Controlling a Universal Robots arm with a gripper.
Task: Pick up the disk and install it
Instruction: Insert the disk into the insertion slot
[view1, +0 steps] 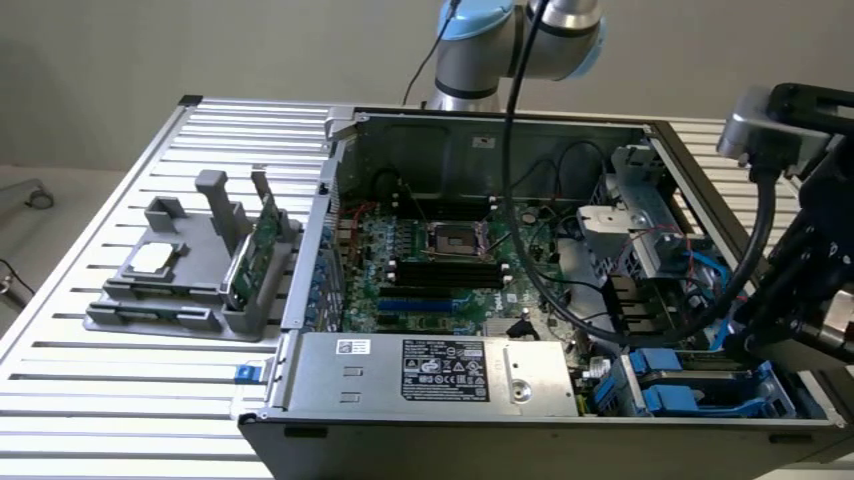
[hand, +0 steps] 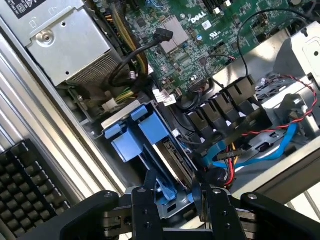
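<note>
Colours, as seen from my claw: my gripper (hand: 176, 196) is matt black; the disk (hand: 150, 130) shows a bright blue frame. The motherboard (hand: 200, 45) is green, speckled with black and silver; the power supply (hand: 65, 45) is silver-grey with a fine mesh pattern; one flat cable (hand: 265, 154) is light blue; the table (view1: 120, 390) is ribbed silver.

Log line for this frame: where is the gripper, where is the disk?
gripper: at disk's blue frame | disk: in the corner bay of the case | grip: unclear
</note>
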